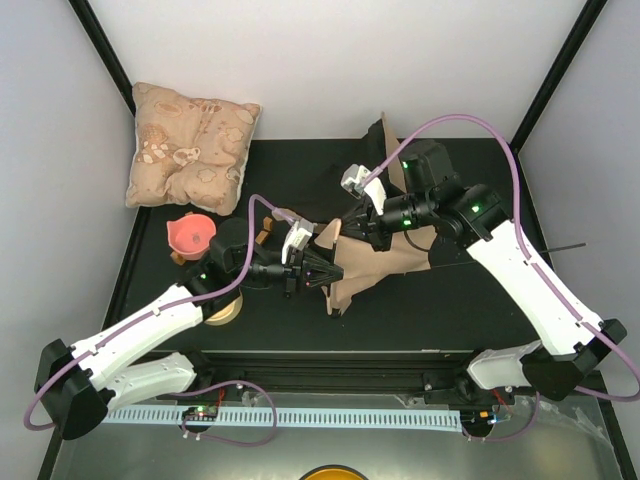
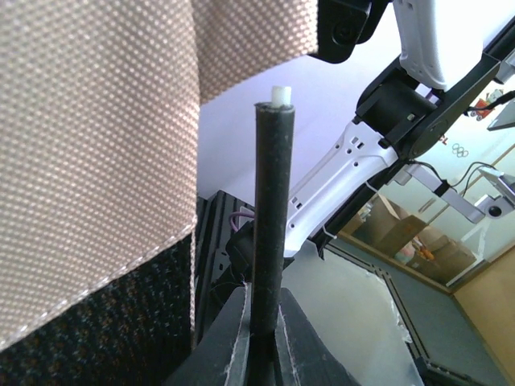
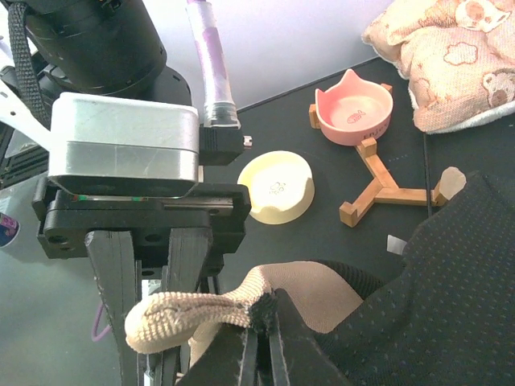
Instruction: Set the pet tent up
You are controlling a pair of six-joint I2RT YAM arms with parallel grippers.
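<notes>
The pet tent [image 1: 385, 262] lies in the middle of the bench [image 1: 460, 310]. The cushion [image 1: 190, 145] is at the upper left, over the bench's far corner. Below the cushion stands a bowl [image 1: 190, 234], left of the tent.

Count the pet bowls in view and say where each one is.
2. A pink bowl sits on the wooden stand near the cushion; a yellow bowl lies on the table beside the stand. The tent could hide more.

Tan pet tent [image 1: 375, 262] with black dotted lining [image 3: 451, 281]; pink bowl [image 3: 354, 108], pale-yellow bowl [image 3: 278, 186].
</notes>
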